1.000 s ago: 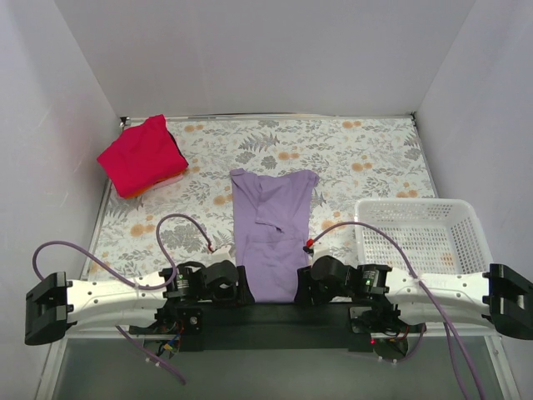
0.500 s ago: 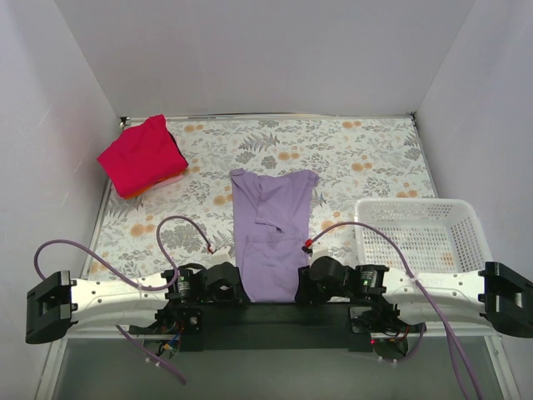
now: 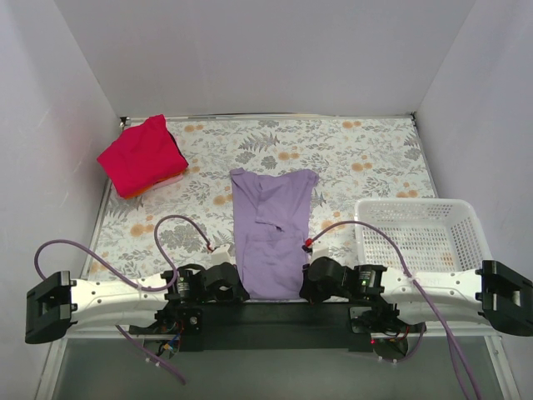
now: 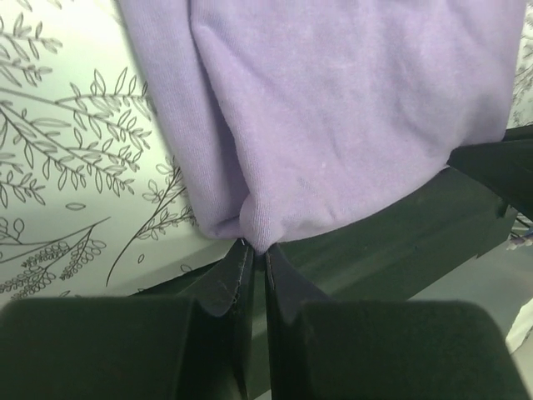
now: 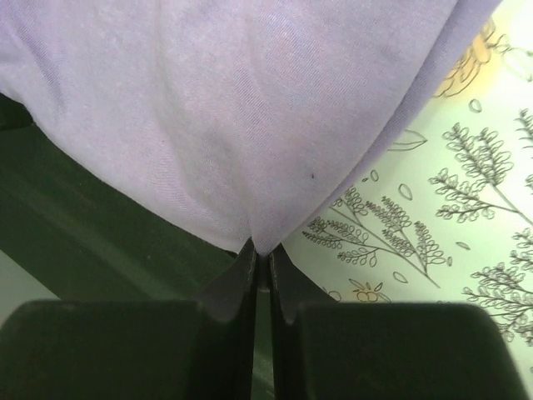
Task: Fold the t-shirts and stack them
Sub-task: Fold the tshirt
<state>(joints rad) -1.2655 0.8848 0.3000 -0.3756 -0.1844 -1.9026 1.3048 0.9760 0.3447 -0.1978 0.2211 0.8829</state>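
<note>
both pairs of jaws have drawn together since the earlier frame; lavender cloth otherwise lies as it did.

left gripper (image 4: 253, 250): clenched, a small tuck of the lavender t-shirt (image 3: 271, 237) nipped at its tips, near-left hem corner. cloth bunches into a point right at the pinch.

right gripper (image 5: 260, 248): clenched likewise, near-right hem corner caught in the same way.

outward from the grips: the shirt runs straight away from both grippers as one narrow strip, sides already turned in, hem at the arms' end, collar at the far end. long axis points away from the arm bases, parallel to the basket (image 3: 414, 202) left wall. whole strip sits just left of the basket, apart from it.

nearness: neither arm favoured. each holds its own corner, so the hem is spanned evenly between them.

judgement: the next move turns on that axis. hem should travel up and away along the strip toward the collar, both arms together, to halve it. uneven travel would skew the fold.

red t-shirt (image 3: 141, 157): folded, well left of the basket and farther back, beyond the lavender strip, on the floral table (image 3: 358, 154). likely the stacking spot.
</note>
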